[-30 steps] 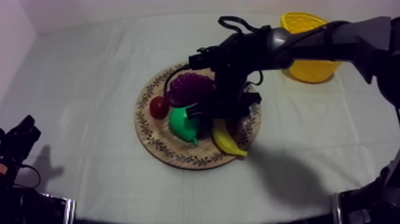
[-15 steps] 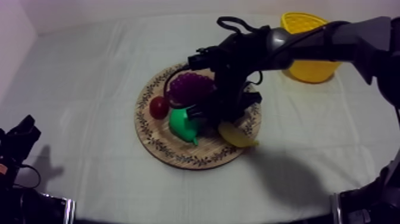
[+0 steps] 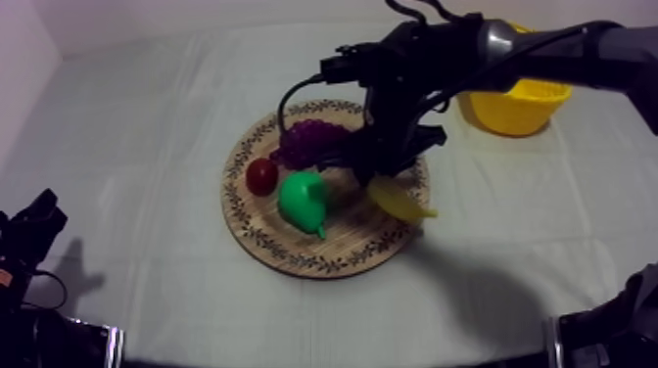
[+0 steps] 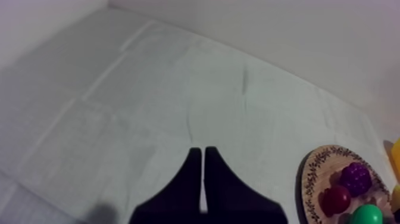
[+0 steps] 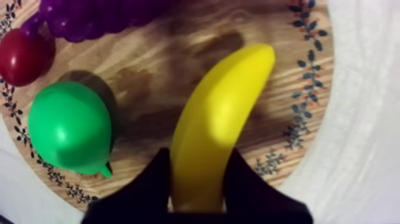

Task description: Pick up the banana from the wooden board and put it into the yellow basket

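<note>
Raised since the earlier frame, banana [image 3: 399, 201] is held over the rim of the wooden board [image 3: 294, 256], clamped in the right gripper [image 3: 377, 174] for carriage to the yellow basket [image 3: 514, 113] beyond the board; left gripper [image 4: 202, 179] is closed on nothing, well apart from the board.

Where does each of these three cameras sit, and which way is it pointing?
Top view: above the table, slanting down on board, basket, right arm.
Left wrist view: on the left arm, facing across the cloth; left fingers shut.
Right wrist view: on the right arm, facing down; right fingers grip the banana.
Shared: all show the board.
</note>
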